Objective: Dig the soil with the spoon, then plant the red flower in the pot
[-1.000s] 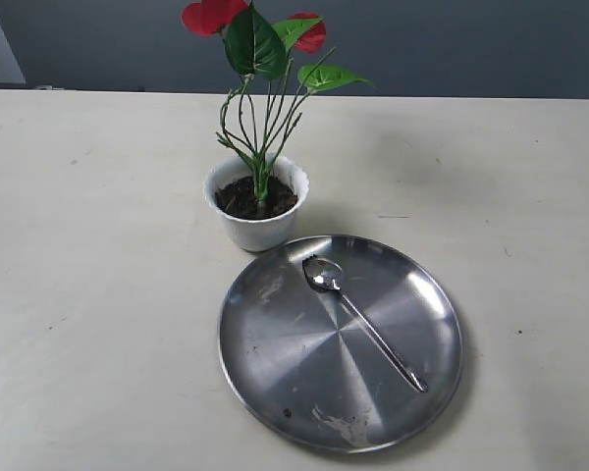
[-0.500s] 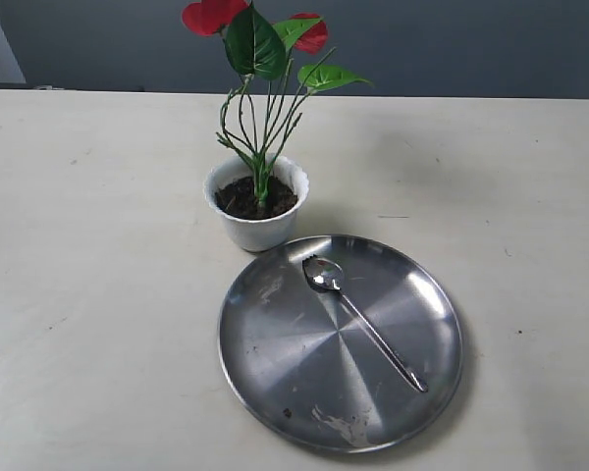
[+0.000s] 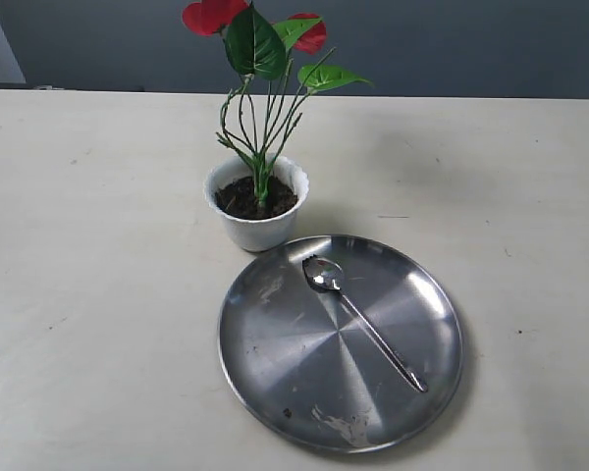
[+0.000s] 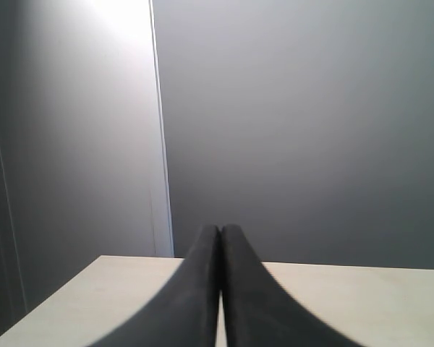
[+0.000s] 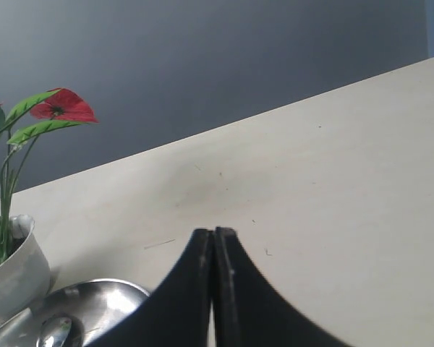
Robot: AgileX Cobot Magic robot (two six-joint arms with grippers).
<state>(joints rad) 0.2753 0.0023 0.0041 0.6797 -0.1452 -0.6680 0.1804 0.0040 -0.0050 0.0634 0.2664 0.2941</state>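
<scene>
Red flower (image 3: 260,59) stands in the pot (image 3: 258,228); spoon (image 3: 361,320) lies on the steel plate (image 3: 275,363). Left claw (image 4: 220,233) and right claw (image 5: 214,235) are closed, empty.

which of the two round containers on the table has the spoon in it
The large steel plate: the spoon lies across it. The small white pot behind it holds soil and the red flower instead.
</scene>
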